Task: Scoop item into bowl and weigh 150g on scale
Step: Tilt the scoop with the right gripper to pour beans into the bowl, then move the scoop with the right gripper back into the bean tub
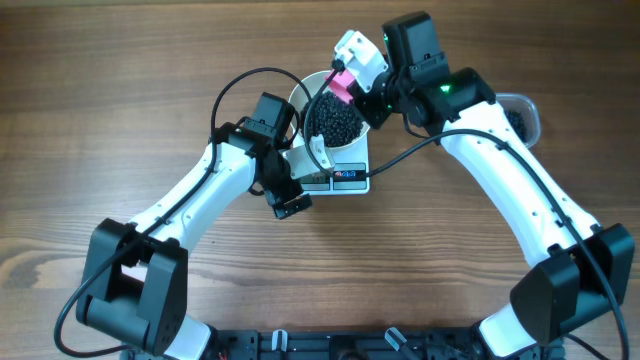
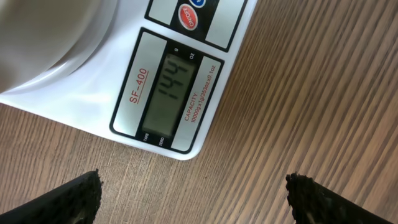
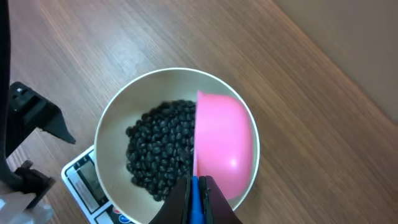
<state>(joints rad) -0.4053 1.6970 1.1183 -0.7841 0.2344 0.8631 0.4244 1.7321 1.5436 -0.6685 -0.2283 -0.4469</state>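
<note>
So here's where we're at: the bowl (image 1: 303, 98) sits on the scale (image 1: 350, 176), up around 12 o'clock on the table (image 1: 100, 100). The black pellets (image 3: 160, 146) are heaped inside it, mostly from the middle toward 9 o'clock in the right wrist view.

Our right gripper (image 3: 198, 200) is clamped tight on the handle of the pink scoop (image 3: 225, 144). The scoop hangs inside the bowl's rim on the 3 o'clock side, tipped on edge with its back to the camera. We reckon it's held there so anything that drops lands in the bowl and not on the wood. We can't tell if any pellets are left in it.

Our left gripper (image 2: 196, 200) has its fingers spread wide and is holding nothing, parked just off the scale at about 7 o'clock. That looks like it's purely so its wrist camera gets a straight look at the display (image 2: 174, 93), which reads 144. So we're a touch short of target, we think, and only a small top-up is left.

The clear tub (image 1: 521, 116) with dark stuff in it, likely more pellets, is out at 2 o'clock beside the right arm.
</note>
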